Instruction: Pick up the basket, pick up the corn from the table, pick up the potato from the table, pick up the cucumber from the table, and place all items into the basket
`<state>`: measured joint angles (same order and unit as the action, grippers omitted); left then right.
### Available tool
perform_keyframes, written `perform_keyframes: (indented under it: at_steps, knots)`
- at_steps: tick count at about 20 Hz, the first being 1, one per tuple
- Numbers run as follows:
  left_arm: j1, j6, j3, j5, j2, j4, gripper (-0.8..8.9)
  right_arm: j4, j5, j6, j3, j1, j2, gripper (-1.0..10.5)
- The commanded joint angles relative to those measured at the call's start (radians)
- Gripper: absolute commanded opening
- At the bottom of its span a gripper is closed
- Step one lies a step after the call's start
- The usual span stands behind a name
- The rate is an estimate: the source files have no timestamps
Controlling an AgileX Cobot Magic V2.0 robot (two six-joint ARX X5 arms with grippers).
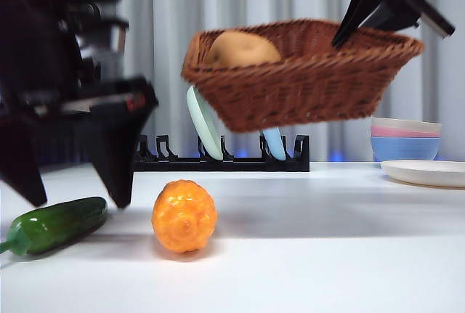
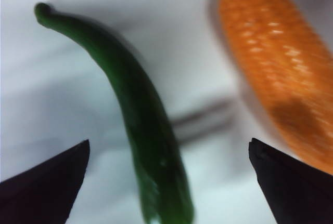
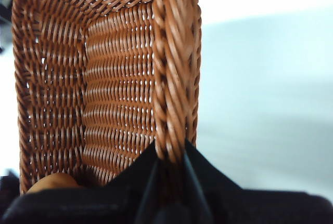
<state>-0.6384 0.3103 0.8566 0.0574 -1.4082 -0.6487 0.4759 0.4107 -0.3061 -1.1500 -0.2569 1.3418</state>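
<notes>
My right gripper is shut on the braided rim of the reddish-brown wicker basket and holds it tilted in the air above the table; the basket fills the left and middle of the right wrist view. The tan potato lies inside the basket, and a bit of it shows in the right wrist view. My left gripper is open, low over the table, with the dark green cucumber between its jaws. The orange corn lies on the white table just beside it.
A black dish rack with pale plates stands behind the basket. Stacked bowls and a white plate sit at the back right. The front right of the table is bare.
</notes>
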Motion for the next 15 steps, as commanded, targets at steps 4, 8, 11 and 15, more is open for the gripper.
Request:
perform_keyframes:
  at_steps: [4,8,11,15]
  knots:
    - [0.056,-0.074,-0.011,-0.007,-0.083,0.046,1.33,-0.018,0.009,-0.007,0.0,0.055,-0.087,-0.1]
    - [0.057,-0.145,-0.011,-0.05,-0.082,0.004,-0.08,-0.018,0.008,-0.007,0.0,0.086,-0.118,-0.1]
    - [0.056,-0.249,-0.011,-0.241,-0.045,-0.14,-0.08,-0.01,0.008,-0.006,0.0,0.092,-0.119,-0.1]
    - [0.055,-0.392,0.011,-0.53,0.123,-0.364,-0.08,-0.01,0.007,-0.006,0.0,0.092,-0.119,-0.1]
